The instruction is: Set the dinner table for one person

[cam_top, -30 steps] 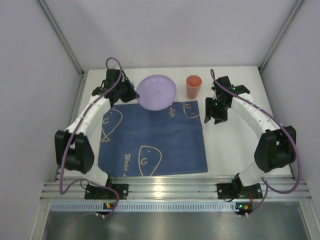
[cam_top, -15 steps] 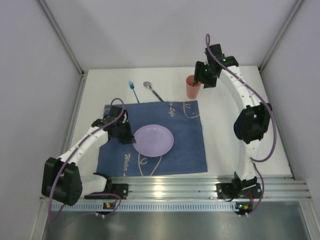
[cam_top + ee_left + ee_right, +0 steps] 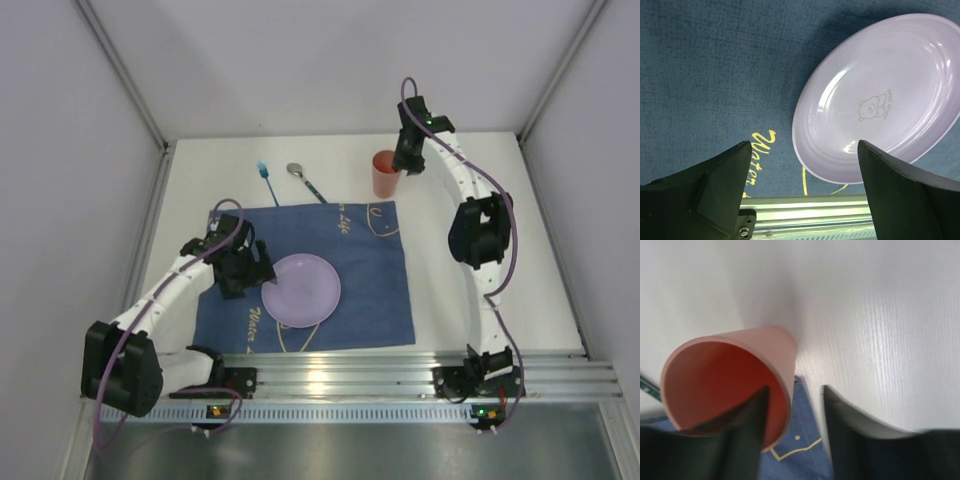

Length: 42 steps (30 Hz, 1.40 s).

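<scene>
Counter: the white counter (image 3: 540,290) carries everything; a silver rail (image 3: 340,372) runs along its near edge
Cloth: a dark blue cloth (image 3: 375,290) with pale line drawings lies flat at the centre of the counter
Plate: a lilac plate (image 3: 301,290) lies flat on the near-left part of the cloth; the left wrist view shows a small bear print in its well
Left arm: the left arm (image 3: 165,290) has its elbow folded low at the near-left corner, its forearm reaches inward over the cloth's left side, and its wrist is tipped toward the plate
Left fingers: the left gripper (image 3: 805,147) is spread wide with its fingers (image 3: 715,190) flanking the plate's left rim, and nothing is held
Cup: a salmon-pink cup (image 3: 386,173) stands upright at the cloth's far edge, near its right corner
Right arm: the right arm (image 3: 478,230) is stretched far forward, with its wrist above the cup and pointing down
Right fingers: the right gripper (image 3: 795,390) is partly parted, astride the cup's wall; one finger is inside, the other is outside with a sliver of cloth showing between it and the wall, and the cup is not clamped
Cutlery: a blue-handled utensil (image 3: 266,182) and a spoon (image 3: 300,175) lie on bare counter beyond the cloth's far edge, apart from each other and left of the cup
</scene>
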Motion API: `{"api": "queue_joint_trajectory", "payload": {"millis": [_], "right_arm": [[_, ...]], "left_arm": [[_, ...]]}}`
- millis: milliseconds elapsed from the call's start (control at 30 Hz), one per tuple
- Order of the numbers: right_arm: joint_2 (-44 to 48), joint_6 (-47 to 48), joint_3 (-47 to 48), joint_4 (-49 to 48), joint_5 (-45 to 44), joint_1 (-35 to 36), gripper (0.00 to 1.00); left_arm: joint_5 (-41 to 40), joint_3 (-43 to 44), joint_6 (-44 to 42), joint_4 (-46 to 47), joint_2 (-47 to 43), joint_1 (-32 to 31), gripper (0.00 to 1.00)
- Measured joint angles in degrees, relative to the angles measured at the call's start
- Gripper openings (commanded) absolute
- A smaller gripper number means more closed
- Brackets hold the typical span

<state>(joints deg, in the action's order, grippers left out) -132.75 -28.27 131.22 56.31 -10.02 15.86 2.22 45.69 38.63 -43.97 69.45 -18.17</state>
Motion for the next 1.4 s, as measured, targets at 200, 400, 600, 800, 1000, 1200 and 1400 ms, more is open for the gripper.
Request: {"api": "queue_joint_trajectory", "payload": {"millis": [200, 400, 600, 800, 1000, 1200, 1400], "right_arm": [[-1.92, -1.05, 0.5, -2.25, -0.94, -0.31, 0.0], [0.76, -0.72, 0.31, -2.89, -2.19, -0.11, 0.0], [19.39, -2.49, -12.39, -3.17, -2.99, 2.16, 0.0], [31.61, -4.52, -24.02, -3.37, -3.41, 7.41, 0.0], [28.15, -4.76, -33.81, -1.86, -5.6, 11.54, 0.0], [24.3, -4.59, -36.76, -2.38, -7.41, 13.81, 0.0], [26.1, -4.33, -40.26, -5.03, -9.55, 14.67, 0.02]], "left_arm": [[-1.9, 2.82, 0.07, -2.45, -2.89, 0.0, 0.9], [-3.13, 3.37, 0.24, -3.5, -4.2, 0.0, 0.89], [-3.41, 5.35, 0.2, -3.61, -3.13, 0.0, 0.89], [-3.34, 6.95, 0.22, -2.58, 1.42, 0.0, 0.89], [-3.17, 7.45, 0.24, -2.03, 2.34, 0.0, 0.88], [-3.21, 7.52, 0.46, -1.68, 2.14, 0.0, 0.87], [-3.45, 7.39, 0.92, -1.68, -0.46, 0.0, 0.87]]}}
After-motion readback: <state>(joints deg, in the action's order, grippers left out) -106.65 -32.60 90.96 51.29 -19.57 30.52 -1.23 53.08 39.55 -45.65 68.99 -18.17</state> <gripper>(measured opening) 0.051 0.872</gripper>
